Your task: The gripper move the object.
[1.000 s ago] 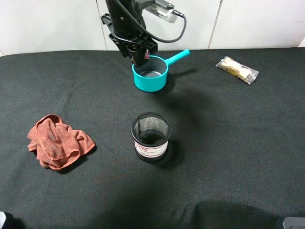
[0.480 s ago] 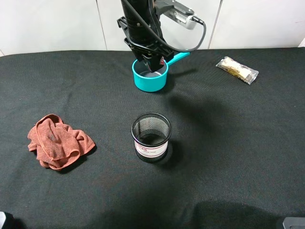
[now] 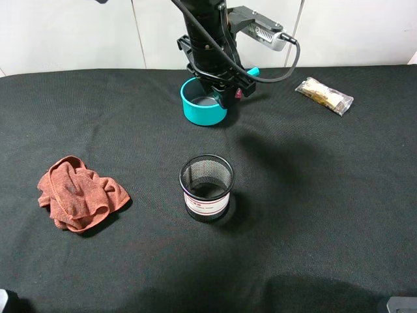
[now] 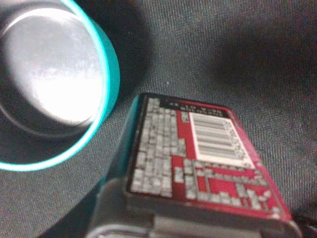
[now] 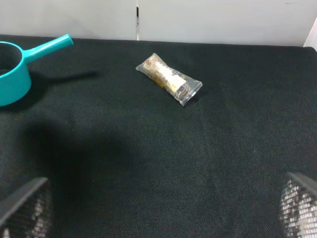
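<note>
My left gripper (image 3: 227, 90), black and claw-like, hangs above the right rim of the teal pot (image 3: 203, 109) at the back of the table. It is shut on the object (image 3: 238, 93), of which only a bit of red shows there. The left wrist view shows the object (image 4: 198, 158) close up: a black box with red-pink graphics, a barcode and a grey end, held beside the pot (image 4: 106, 64) above the black cloth. My right gripper (image 5: 161, 213) is open and empty, high over the cloth, with its fingertips (image 5: 25, 206) at the view's corners.
A black mesh cup (image 3: 206, 186) stands in the middle of the table. A red cloth (image 3: 78, 192) lies crumpled at the left. A clear snack packet (image 3: 324, 95) lies at the back right, also in the right wrist view (image 5: 169, 79). The pot's handle (image 5: 47, 47) points right.
My left arm has moved to the right with the object, from the pot's back left rim across to its right rim. Nothing else has moved.
</note>
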`<state>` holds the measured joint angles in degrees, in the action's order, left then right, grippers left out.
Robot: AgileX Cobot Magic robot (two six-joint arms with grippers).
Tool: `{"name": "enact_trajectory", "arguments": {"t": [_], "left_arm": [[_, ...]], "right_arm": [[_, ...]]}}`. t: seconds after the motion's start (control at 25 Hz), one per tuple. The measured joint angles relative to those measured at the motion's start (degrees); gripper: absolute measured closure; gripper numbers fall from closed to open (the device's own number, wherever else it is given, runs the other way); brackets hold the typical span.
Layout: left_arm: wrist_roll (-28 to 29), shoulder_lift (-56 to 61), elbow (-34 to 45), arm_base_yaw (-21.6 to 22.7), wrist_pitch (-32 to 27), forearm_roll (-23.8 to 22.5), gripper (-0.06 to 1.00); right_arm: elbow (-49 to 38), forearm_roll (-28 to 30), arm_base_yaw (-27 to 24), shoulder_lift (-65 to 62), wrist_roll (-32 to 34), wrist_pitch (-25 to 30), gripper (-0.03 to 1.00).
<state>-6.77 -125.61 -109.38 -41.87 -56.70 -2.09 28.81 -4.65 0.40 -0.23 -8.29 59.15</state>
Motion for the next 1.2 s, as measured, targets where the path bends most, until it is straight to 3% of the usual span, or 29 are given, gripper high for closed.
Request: {"name": "enact_trajectory", "arguments": {"t": [1.2], "left_arm": [[-0.31, -12.65, -8.33, 0.0, 4.38, 2.09, 0.48]], "right_arm": [[0.0, -0.16, 0.0, 0.0, 0.0, 0.0, 0.27]]}}
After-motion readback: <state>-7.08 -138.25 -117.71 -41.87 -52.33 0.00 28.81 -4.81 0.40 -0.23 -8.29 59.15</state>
